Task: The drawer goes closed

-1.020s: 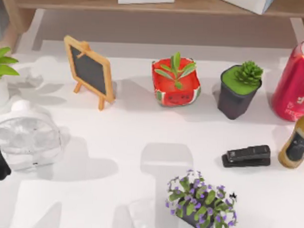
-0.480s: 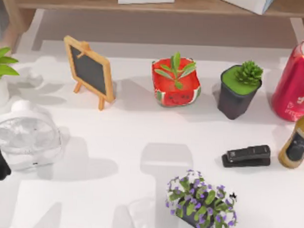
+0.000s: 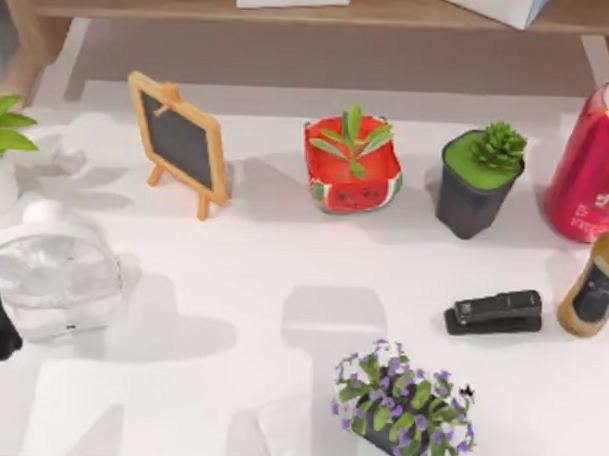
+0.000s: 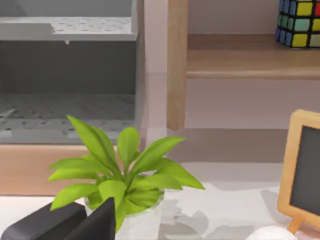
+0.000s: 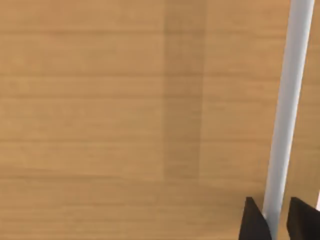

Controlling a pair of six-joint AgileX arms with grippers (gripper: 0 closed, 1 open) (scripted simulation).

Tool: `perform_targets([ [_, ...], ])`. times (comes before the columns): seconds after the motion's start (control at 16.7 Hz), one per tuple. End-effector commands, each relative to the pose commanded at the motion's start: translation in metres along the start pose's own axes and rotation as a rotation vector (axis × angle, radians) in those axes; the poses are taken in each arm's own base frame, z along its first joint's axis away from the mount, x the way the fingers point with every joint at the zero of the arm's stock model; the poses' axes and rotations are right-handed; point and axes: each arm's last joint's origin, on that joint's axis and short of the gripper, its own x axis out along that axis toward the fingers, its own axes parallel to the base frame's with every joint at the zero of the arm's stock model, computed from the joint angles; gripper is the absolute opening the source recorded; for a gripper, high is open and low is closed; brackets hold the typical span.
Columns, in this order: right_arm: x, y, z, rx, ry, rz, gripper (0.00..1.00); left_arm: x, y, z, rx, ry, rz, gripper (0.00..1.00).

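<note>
Right, the right gripper (image 5: 274, 222) is pressed up close to a wooden panel (image 5: 125, 110) — presumably the drawer front — with its two dark fingertips (image 5: 252, 222) sitting either side of a pale grey bar handle (image 5: 285, 115). The fingers straddle the bar closely; the left one looks to be touching it, the other shows a thin sliver of gap, so whether it is truly clamped I cannot tell.

Over on the left wrist view, the left gripper (image 4: 75, 225) shows as dark fingers low in the frame, just in front of a leafy green plant (image 4: 117, 172) in a white pot. Its grasp state cannot be made out. Behind the plant sits a grey, perforated open compartment (image 4: 65, 100), beside it a wooden shelf (image 4: 250, 57) carrying a colourful puzzle cube (image 4: 300, 22).

From above, the table (image 3: 283, 277) holds a small chalkboard easel (image 3: 179, 142), a watermelon-pattern pot (image 3: 352, 175), a dark pot with a succulent (image 3: 478, 179), a red can (image 3: 592, 168), an amber bottle (image 3: 593, 288), a black stapler (image 3: 494, 311), a purple-flowered planter (image 3: 403, 404) and a clear round fan (image 3: 55, 274) at the left.
</note>
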Motion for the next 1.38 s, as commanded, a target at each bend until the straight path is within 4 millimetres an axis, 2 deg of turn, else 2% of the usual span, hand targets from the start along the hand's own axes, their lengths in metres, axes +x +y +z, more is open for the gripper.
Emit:
perform_targets([
  [0.6,0.000,0.001,0.000,0.005,0.003,0.004,0.00,0.000,0.000,0.000,0.000,0.000,0.000,1.00],
  [0.72,0.011,0.001,-0.002,0.005,0.003,0.002,0.00,0.000,0.000,0.000,0.000,0.000,0.000,1.00],
  [1.08,0.060,0.001,-0.001,0.004,0.002,0.002,0.00,0.000,0.000,0.000,0.000,0.000,0.000,1.00],
  [1.38,0.062,0.001,-0.001,0.008,0.006,0.006,0.00,0.000,0.000,0.000,0.000,0.000,0.000,1.00],
])
